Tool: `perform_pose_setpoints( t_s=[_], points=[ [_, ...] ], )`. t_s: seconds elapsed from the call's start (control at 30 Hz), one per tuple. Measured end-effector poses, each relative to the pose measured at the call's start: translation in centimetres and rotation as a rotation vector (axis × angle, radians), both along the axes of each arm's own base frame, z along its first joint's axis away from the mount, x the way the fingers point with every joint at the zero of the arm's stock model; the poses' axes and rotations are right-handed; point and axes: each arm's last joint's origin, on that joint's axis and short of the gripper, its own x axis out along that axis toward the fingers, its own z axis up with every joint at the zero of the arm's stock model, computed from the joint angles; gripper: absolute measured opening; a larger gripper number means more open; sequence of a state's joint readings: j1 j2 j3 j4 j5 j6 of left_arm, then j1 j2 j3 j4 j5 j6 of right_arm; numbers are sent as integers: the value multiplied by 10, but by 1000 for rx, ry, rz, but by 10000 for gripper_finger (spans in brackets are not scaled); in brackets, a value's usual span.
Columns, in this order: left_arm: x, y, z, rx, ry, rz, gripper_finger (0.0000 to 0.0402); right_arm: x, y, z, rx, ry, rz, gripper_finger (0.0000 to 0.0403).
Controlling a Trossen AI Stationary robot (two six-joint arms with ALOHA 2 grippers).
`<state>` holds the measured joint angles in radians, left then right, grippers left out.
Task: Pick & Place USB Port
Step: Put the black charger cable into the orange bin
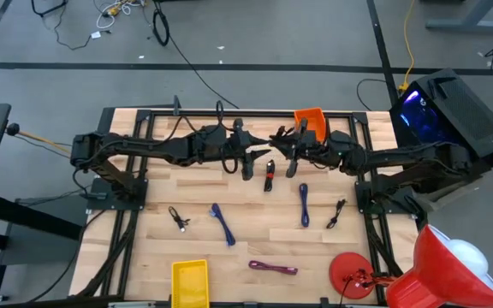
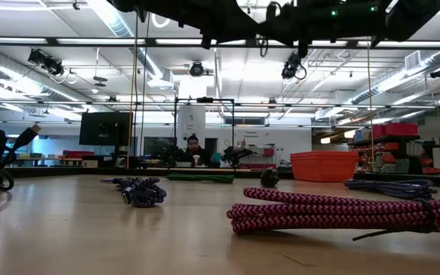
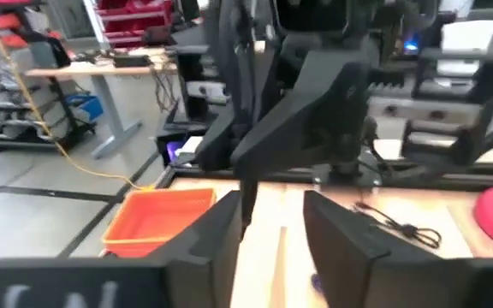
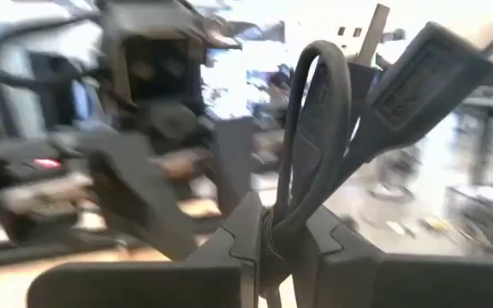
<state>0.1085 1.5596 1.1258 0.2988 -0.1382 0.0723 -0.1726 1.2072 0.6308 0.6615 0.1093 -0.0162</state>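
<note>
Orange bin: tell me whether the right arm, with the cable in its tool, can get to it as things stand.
Probably yes. The right tool, shut on a black cable, sits just in front of the orange bin, with nothing between them. The left tool is on the far side.

This is a robotics lab in a large industrial hall: the wooden table (image 1: 246,231) sits in a black metal frame on a grey concrete floor (image 1: 255,34) strewn with loose cables. Across the table, the far room shows exposed ceiling ducts (image 2: 21,65), strip lights, a wall monitor (image 2: 104,128) and a person (image 2: 193,149) seated at a workstation. Shelving with red bins (image 2: 392,130) stands far right, beside an orange crate (image 2: 324,165).
</note>
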Motion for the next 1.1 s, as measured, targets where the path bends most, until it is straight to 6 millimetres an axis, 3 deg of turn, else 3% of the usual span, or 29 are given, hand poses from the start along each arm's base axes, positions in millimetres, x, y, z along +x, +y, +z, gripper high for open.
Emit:
perform_pose_setpoints(
  t_s=[0.23,0.5,0.77,1.1],
  points=[
    [-10,1,-10,-18,169,72,200,-32,-19,-1,25,218,-233,28],
    [-16,0,-22,-71,307,86,199,-66,-41,-14,100,453,-513,28],
    [-16,0,-23,-72,318,84,195,-77,-70,-21,141,489,-649,28],
    [-16,-6,-24,-74,326,68,195,-71,-102,-51,227,593,-702,27]
  ],
)
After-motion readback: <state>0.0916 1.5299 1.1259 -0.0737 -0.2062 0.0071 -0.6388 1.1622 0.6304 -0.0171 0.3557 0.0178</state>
